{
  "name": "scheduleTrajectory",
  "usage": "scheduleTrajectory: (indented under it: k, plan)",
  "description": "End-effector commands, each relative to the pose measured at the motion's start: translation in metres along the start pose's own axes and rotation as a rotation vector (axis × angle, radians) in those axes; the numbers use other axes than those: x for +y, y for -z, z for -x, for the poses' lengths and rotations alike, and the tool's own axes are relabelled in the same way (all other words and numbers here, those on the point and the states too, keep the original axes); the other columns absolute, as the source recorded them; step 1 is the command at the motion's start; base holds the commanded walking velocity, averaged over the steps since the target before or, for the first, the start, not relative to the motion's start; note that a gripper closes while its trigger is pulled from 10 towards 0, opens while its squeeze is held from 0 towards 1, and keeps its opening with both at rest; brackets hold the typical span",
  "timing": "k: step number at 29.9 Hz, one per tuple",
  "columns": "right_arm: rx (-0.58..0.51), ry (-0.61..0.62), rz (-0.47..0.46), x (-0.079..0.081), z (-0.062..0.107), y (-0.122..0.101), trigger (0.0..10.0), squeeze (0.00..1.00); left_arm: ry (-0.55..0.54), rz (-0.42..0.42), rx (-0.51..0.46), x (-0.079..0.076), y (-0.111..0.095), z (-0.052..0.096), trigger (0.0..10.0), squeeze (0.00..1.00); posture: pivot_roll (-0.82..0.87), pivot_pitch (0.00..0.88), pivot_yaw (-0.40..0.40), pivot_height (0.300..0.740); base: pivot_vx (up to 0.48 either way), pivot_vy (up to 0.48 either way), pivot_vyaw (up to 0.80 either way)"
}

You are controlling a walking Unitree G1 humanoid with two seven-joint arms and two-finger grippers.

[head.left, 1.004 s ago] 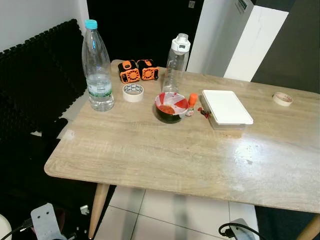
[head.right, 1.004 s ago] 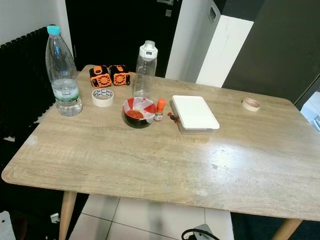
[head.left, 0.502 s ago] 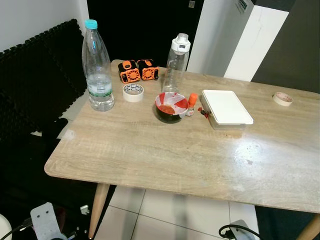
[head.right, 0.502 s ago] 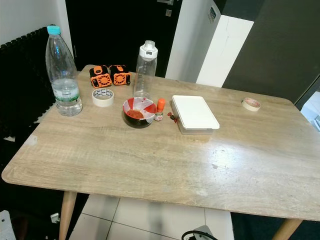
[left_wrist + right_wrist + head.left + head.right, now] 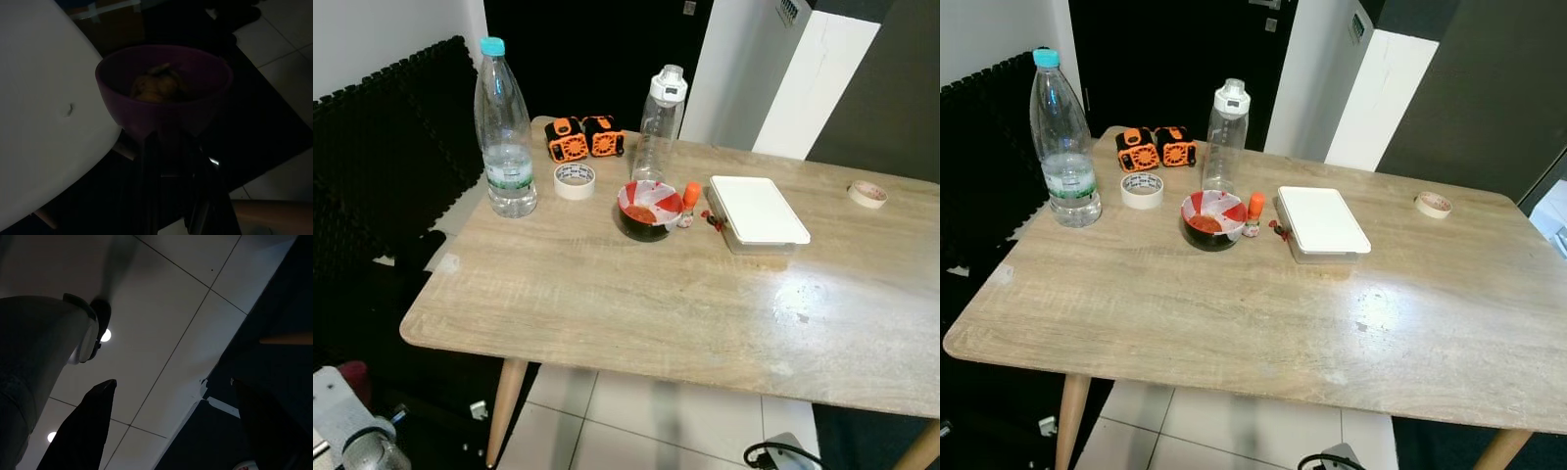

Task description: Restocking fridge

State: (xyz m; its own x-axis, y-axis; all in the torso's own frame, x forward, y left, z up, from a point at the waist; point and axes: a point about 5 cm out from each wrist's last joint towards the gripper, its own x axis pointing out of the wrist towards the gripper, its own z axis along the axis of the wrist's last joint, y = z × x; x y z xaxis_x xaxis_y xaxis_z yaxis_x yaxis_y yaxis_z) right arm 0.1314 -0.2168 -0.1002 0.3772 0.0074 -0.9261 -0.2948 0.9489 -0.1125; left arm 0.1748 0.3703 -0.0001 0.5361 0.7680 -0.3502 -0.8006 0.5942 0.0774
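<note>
Restocking barely begun, table (image 5: pixel 636 294) fully laden.
Purple bowl (image 5: pixel 164 88) clamped in left gripper (image 5: pixel 168 147) below table; right gripper (image 5: pixel 171 431) spread, empty.

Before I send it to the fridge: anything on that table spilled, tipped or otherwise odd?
Nothing spilled or tipped. Both bottles stand upright, the big water bottle and the clear flask. The bowl of red food sits uncovered beside the lidded white container.
</note>
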Motion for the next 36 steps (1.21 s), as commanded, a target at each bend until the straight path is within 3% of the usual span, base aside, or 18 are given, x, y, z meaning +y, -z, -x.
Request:
scheduleTrajectory:
  k: [1,16,26,36]
  plan:
    - [0.006,0.016,0.005,-0.006,0.001,0.003,10.0,0.0,-0.009,0.013,-0.012,0.002,-0.001,0.0,10.0,0.0,0.11,0.011,-0.103,0.74,0.0,-0.27,0.0]
    - [0.009,0.011,0.013,0.001,0.0,0.004,10.0,0.0,-0.022,0.007,0.036,0.004,0.015,0.007,10.0,0.0,0.1,0.015,-0.107,0.74,0.0,-0.27,0.0]
    - [-0.007,-0.003,0.024,0.01,-0.002,-0.005,10.0,0.0,-0.018,0.008,0.029,0.003,0.013,0.006,10.0,0.0,0.11,0.014,-0.108,0.74,0.0,-0.297,0.0]
    - [-0.002,0.005,0.022,0.005,-0.001,-0.003,10.0,0.0,-0.011,0.006,0.028,0.0,0.013,0.007,10.0,0.0,0.1,0.015,-0.107,0.74,0.0,-0.351,0.0]
